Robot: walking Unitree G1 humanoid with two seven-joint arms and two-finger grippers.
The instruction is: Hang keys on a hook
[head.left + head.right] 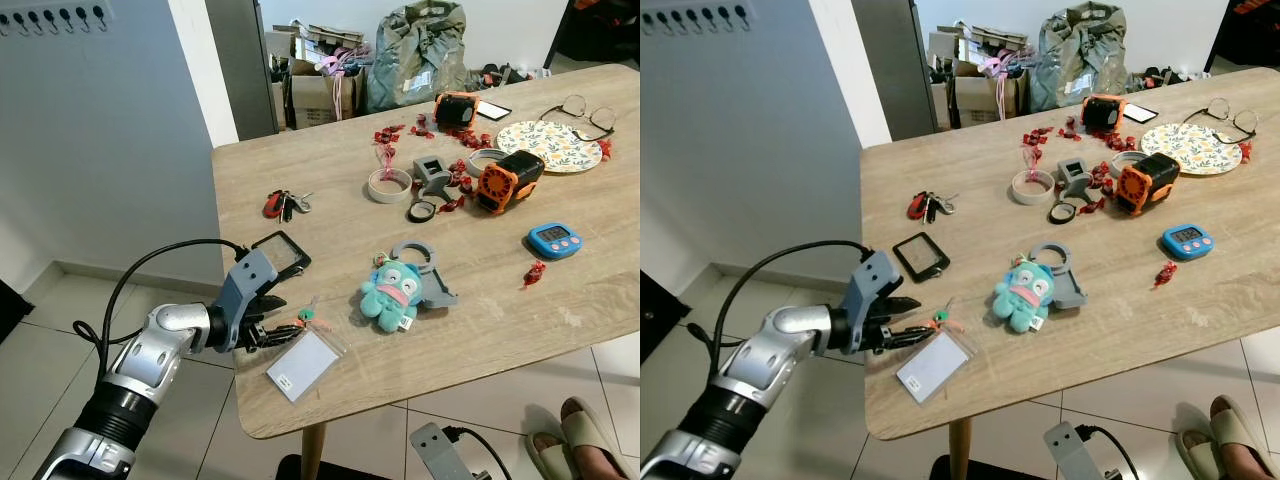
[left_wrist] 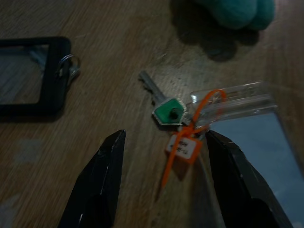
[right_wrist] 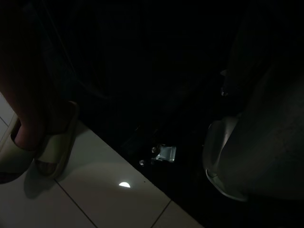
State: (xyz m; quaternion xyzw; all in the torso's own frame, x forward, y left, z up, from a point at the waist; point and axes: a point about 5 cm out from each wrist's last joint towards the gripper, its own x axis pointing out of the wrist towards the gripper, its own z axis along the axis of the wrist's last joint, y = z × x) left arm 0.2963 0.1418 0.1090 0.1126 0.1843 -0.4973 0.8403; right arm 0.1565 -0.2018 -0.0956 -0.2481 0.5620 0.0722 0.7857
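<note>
A key with a green head lies on the wooden table near its front left corner. An orange tag ties it to a clear card holder. My left gripper is open just above the table, level with the key. Its two black fingers straddle the orange tag without touching the key. A second bunch of keys with a red fob lies farther back on the table. A row of hooks is fixed high on the grey wall at the left. My right arm hangs low below the table's front edge.
A black card frame lies just behind the gripper, and a teal plush to its right. Tape roll, blue timer, orange devices and plate are farther off. A person's sandalled feet stand at the right.
</note>
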